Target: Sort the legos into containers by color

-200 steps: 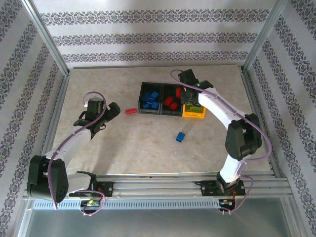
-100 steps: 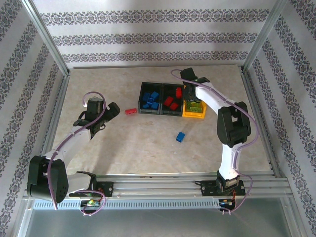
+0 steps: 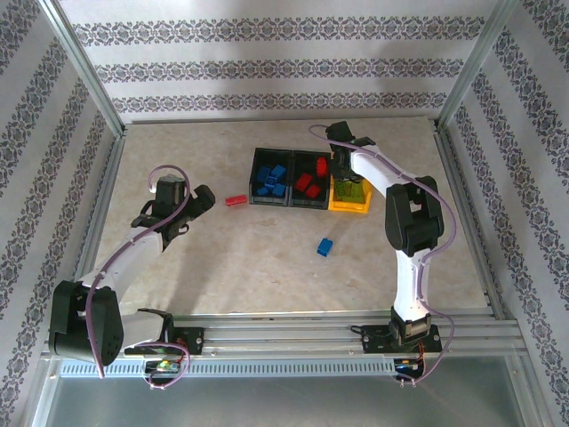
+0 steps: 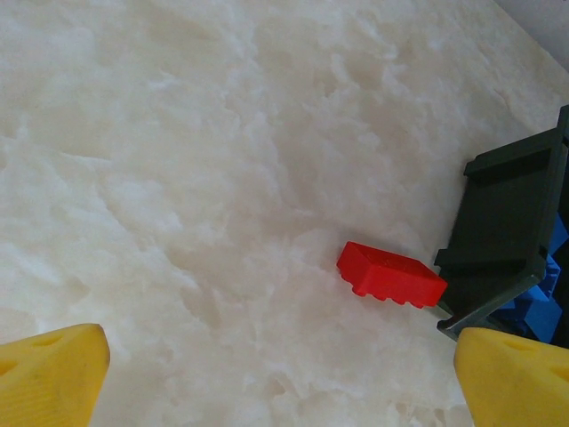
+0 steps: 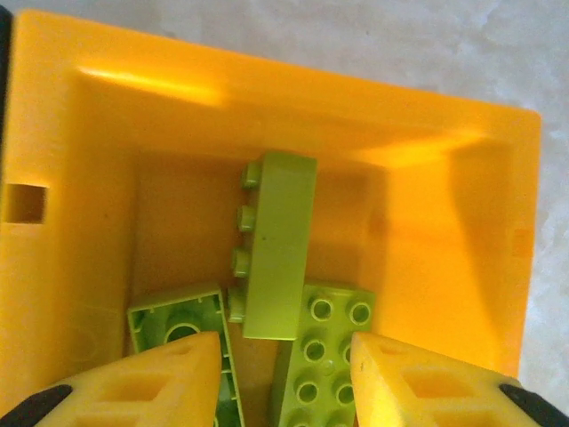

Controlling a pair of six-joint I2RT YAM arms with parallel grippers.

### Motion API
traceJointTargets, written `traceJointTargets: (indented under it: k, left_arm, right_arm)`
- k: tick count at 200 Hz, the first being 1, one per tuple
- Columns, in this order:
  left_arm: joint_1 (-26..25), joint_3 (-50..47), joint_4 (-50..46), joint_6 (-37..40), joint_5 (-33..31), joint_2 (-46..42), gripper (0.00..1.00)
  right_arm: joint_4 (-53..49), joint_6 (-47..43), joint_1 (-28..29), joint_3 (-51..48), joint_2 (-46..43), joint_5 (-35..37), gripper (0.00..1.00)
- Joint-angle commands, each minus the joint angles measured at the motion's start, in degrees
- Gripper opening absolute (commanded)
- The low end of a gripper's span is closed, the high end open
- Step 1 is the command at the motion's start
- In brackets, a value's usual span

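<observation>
Three containers stand in a row: a black bin [image 3: 258,197] with blue legos [image 3: 271,181], a black bin [image 3: 295,201] with red legos [image 3: 308,183], and a yellow bin [image 3: 351,208]. My right gripper [image 3: 342,173] hangs open over the yellow bin [image 5: 444,205], nothing between its fingers [image 5: 418,382]. Below it lie three lime green legos: one on its side [image 5: 276,245], one studs up [image 5: 324,356], one upside down [image 5: 178,325]. A red lego [image 3: 236,201] lies on the table left of the bins. My left gripper [image 3: 203,200] is open, short of that red lego [image 4: 391,276].
A blue lego [image 3: 325,246] lies alone on the marble tabletop, in front of the bins. The black bin's corner [image 4: 507,231] and blue bricks [image 4: 533,307] sit just right of the red lego. Metal frame rails border the table on the left, right and front.
The right arm's elbow has swung in from the right and folded up, while its gripper stays over the yellow bin. The left arm has not moved.
</observation>
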Motion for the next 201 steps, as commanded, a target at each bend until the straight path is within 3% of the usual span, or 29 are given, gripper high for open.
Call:
traceJointTargets:
  k: [1, 62, 110, 114, 118, 157, 201]
  left_arm:
    - [0.9, 1.3, -2.5, 1.8, 0.7, 0.0, 1.00]
    - [0.9, 4.5, -3.8, 5.5, 4.4, 2.9, 1.00]
    - [0.6, 8.4, -6.0, 7.8, 8.0, 7.6, 0.99]
    - [0.5, 8.7, -6.2, 7.9, 8.3, 8.2, 0.99]
    - [0.4, 9.1, -6.3, 8.1, 8.6, 8.7, 0.99]
    - [-0.9, 15.4, -10.9, 12.3, 10.7, 15.1, 0.95]
    - [-2.9, 24.8, -21.0, 23.0, 10.9, 23.5, 0.94]
  right_arm:
    - [-0.8, -0.5, -0.4, 0.7, -0.2, 0.3, 0.44]
    - [-0.2, 0.5, 0.7, -3.0, -7.4, -0.8, 0.59]
    - [1.1, 3.4, 1.7, -9.3, -15.7, -1.2, 0.83]
    - [1.2, 3.7, 1.7, -9.9, -16.4, -1.3, 0.95]
    - [1.3, 4.0, 1.8, -10.5, -17.1, -1.2, 0.98]
    - [1.7, 7.2, 2.2, -15.9, -24.3, -0.6, 0.98]
    - [2.2, 9.7, 2.3, -21.2, -32.9, 0.3, 0.98]
